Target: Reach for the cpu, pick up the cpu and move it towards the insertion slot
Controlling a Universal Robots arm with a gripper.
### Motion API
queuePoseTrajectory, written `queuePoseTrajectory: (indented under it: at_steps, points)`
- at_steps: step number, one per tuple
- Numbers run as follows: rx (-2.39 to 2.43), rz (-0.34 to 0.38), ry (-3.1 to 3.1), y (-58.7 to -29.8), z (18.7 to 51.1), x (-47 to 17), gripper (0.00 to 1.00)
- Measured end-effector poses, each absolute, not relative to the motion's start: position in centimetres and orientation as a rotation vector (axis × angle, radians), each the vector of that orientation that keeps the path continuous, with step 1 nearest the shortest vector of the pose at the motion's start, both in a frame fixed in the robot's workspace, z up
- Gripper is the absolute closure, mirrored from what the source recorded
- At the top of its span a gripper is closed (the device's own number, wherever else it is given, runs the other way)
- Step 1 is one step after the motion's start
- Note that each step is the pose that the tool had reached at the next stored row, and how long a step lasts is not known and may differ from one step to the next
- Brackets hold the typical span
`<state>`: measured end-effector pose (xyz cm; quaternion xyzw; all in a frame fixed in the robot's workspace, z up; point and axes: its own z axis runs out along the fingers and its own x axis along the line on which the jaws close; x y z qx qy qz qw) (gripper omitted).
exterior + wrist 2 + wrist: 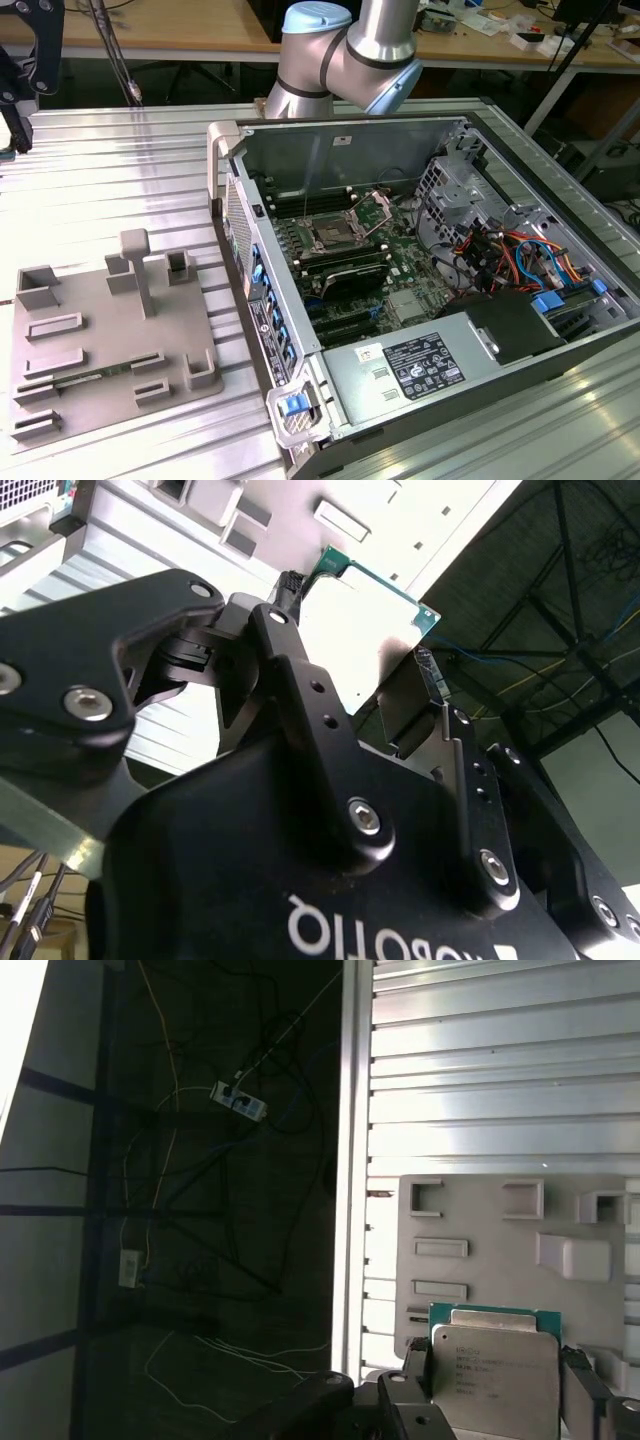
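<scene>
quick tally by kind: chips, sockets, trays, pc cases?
cpu, held in the tool: 1
insertion slot, open on the board: 1
grey tray: 1
computer case: 1
Total: 4

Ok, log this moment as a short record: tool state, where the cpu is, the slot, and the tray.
tool: tool shut on the cpu, one finger on each side of the chip
cpu: cpu held off the surfaces, metal lid facing the first wrist view; its green edge shows in the second wrist view
insertion slot: insertion slot on the board inside the open computer case, nothing in it
tray: grey tray on the ribbed metal table, at the exterior view's left of the case
</scene>
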<state>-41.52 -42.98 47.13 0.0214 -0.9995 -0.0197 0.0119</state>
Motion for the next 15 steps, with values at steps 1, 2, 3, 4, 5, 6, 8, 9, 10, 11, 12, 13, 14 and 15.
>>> queuePoseTrajectory:
  at_steps: [1,2,3,4,5,6,8,9,10,11,12,13,14,15]
  points:
    - [0.067,-0.061,-3.117,-42.98,47.12,-41.5,0.45]
    - [0.067,-0.061,-3.116,-42.98,47.13,-41.48,0.45]
    - [0.067,-0.061,-3.116,-42.98,47.12,-41.46,0.45]
    - [0.067,-0.061,-3.116,-42.99,47.12,-41.43,0.45]
    - [0.067,-0.061,-3.117,-42.98,47.12,-41.4,0.45]
    - [0.067,-0.061,-3.116,-42.98,47.12,-41.39,0.45]
    - [0.067,-0.061,-3.116,-42.98,47.12,-41.36,0.45]
    - [0.067,-0.061,-3.117,-42.98,47.11,-41.33,0.45]
    - [0.067,-0.061,-3.116,-42.98,47.11,-41.32,0.45]
    - [0.067,-0.062,-3.116,-42.98,47.11,-41.32,0.45]
    - [0.067,-0.061,-3.116,-42.98,47.12,-41.32,0.45]
    - [0.067,-0.061,-3.116,-42.98,47.12,-41.32,0.45]
    - [0.067,-0.061,-3.116,-42.98,47.12,-41.31,0.45]
    - [0.067,-0.062,-3.116,-42.98,47.11,-41.31,0.45]
